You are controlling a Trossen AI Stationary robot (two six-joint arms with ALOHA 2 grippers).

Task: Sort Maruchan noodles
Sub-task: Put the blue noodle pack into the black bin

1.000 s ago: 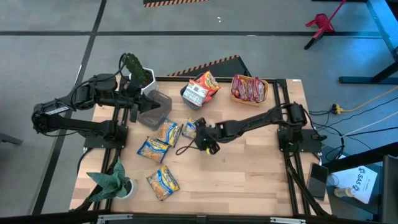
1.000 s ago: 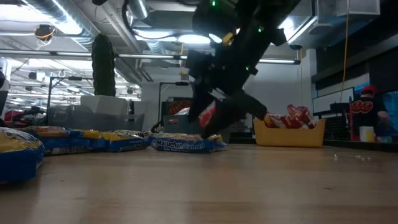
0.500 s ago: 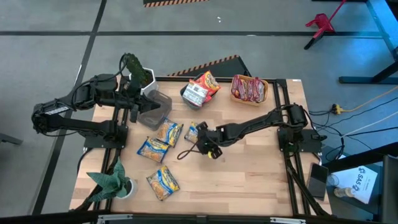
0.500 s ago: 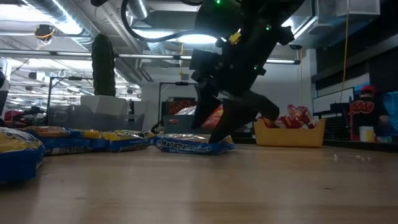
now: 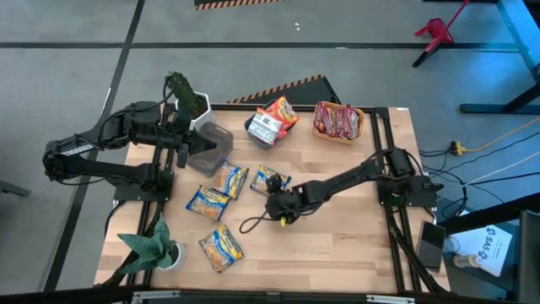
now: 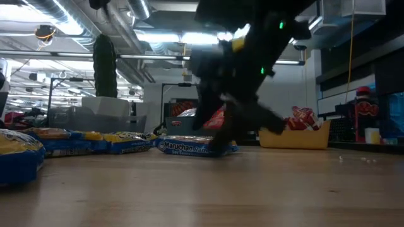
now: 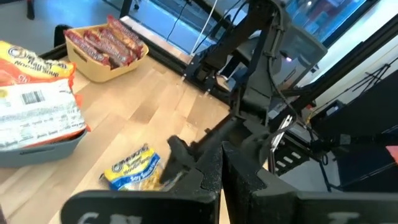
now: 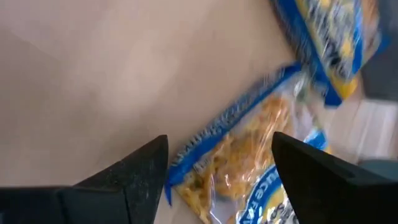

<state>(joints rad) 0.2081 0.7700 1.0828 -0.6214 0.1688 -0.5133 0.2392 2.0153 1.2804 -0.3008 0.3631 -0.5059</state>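
- At the back of the table (image 5: 337, 228), the yellow bin (image 5: 339, 121) already has red noodle packets (image 5: 336, 118) in it, so that part looks done
- Next to it, the grey bin (image 5: 263, 128) holds an orange packet (image 5: 279, 111) and a silver-white packet (image 5: 265, 126)
- The clear bin (image 5: 207, 145) near the left arm looks like it has nothing in it, as far as the top view shows
- Four blue-and-yellow packets lie loose on the wood: one in the middle (image 5: 271, 179), one beside the clear bin (image 5: 229, 179), one a bit lower (image 5: 208, 202) and one near the front (image 5: 221, 247)
- The right gripper (image 5: 282, 205) is low over the middle of the table, just beside the middle packet; its fingers are spread wide with nothing between them
- The left gripper (image 7: 221, 180) waits up by the clear bin, its fingers pressed together on nothing
- I think about half the job is left: the blue-and-yellow packets need a bin
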